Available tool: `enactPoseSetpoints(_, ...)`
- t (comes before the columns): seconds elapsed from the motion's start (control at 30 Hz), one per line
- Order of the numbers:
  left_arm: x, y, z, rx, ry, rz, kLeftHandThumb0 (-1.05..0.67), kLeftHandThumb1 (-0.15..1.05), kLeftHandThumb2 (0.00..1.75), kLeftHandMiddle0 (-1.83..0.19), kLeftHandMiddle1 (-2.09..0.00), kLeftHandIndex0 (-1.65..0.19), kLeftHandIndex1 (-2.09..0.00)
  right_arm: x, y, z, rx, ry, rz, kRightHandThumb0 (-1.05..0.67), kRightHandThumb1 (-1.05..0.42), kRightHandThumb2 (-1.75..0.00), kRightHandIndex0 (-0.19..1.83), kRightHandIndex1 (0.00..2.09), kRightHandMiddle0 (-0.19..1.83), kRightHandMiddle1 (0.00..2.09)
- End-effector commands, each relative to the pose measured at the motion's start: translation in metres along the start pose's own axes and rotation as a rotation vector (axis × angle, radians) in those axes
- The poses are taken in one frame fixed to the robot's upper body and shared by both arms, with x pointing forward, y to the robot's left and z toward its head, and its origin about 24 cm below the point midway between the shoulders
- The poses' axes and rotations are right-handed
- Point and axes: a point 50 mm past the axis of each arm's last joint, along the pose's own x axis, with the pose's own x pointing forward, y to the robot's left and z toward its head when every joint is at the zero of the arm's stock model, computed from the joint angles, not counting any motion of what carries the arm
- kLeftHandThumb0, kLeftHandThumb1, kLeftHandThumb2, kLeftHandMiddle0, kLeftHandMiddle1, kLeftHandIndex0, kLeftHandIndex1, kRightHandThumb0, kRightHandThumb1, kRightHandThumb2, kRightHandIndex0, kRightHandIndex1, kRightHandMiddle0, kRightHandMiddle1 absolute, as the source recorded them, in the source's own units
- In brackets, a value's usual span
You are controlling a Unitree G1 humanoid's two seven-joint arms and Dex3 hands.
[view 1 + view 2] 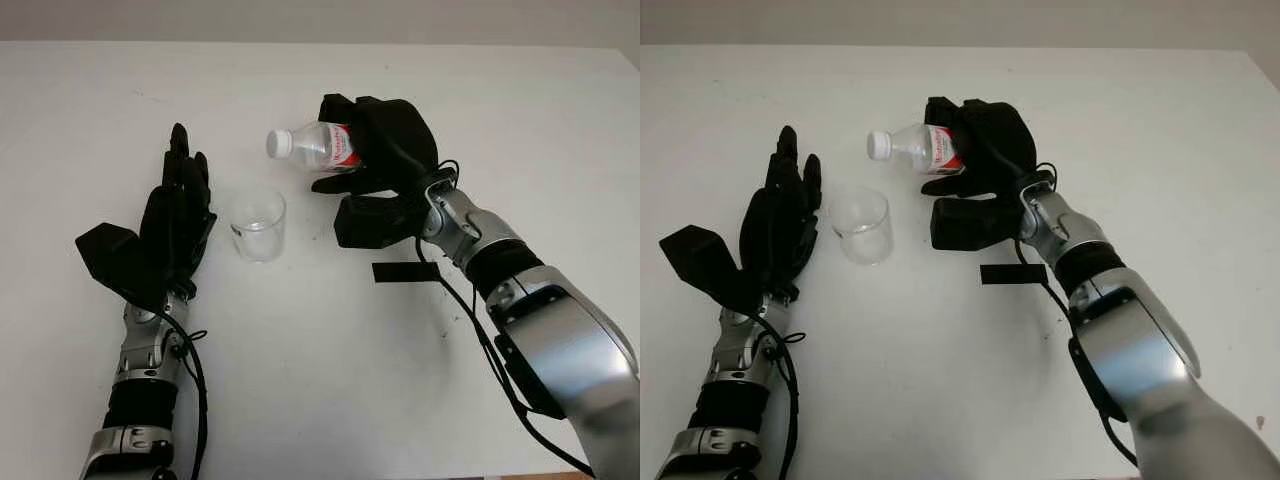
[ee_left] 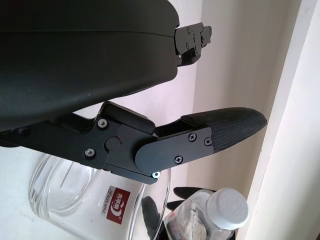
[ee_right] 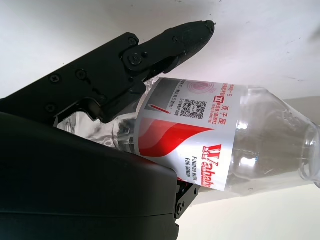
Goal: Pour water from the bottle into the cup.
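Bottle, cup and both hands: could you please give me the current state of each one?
bottle: tipped nearly on its side in the air, white cap on, neck pointing toward the cup.
cup: upright on the table, looks empty.
right hand: shut on the bottle, raised beside the cup.
left hand: open, beside the cup, not touching it.

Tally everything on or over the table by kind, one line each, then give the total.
Clear plastic water bottle with white cap and red label, gripped tilted by the right hand: 1
Clear plastic cup, upright on the white table: 1
Black rectangular tape strip on the table: 1
Black robot hands, the left hand open beside the cup: 2
Total: 5
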Motion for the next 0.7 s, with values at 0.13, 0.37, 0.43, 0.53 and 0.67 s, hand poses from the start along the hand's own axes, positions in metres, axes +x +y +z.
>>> enactPoseSetpoints(0.13, -0.005, 0.003, -0.006, -0.002, 0.016, 0.013, -0.8, 1.05, 0.71, 0.13, -0.05, 0.15, -0.06, 0.01, -0.021, 0.002, -0.183, -0.13, -0.053, -0.43, -1.05, -0.21, 1.42, 2.09, 1.06, 2.09)
enactPoseSetpoints(0.37, -0.001, 0.0, -0.005, 0.001, 0.012, 0.005, -0.82, 1.05, 0.71, 0.12, -0.06, 0.15, -0.06, 0.014, -0.034, 0.005, -0.377, -0.288, -0.099, -0.47, -1.05, -0.27, 1.28, 2.09, 0.91, 2.09)
enactPoseSetpoints(0.43, 0.0, -0.001, -0.005, -0.002, 0.012, -0.003, -0.83, 1.05, 0.71, 0.12, -0.06, 0.15, -0.06, 0.016, -0.037, 0.006, -0.412, -0.318, -0.103, -0.47, -1.05, -0.27, 1.26, 2.09, 0.89, 2.09)
enactPoseSetpoints(0.53, 0.002, -0.003, -0.006, -0.021, 0.011, -0.011, -0.83, 1.05, 0.7, 0.12, -0.06, 0.15, -0.06, 0.019, -0.041, 0.007, -0.481, -0.353, -0.101, -0.49, -1.05, -0.3, 1.26, 2.09, 0.86, 2.09)
enactPoseSetpoints(0.67, 0.003, -0.008, -0.007, -0.023, 0.012, -0.014, -0.83, 1.05, 0.7, 0.12, -0.06, 0.15, -0.06, 0.022, -0.044, 0.012, -0.563, -0.394, -0.16, -0.5, -1.05, -0.24, 1.29, 2.09, 0.71, 2.09)
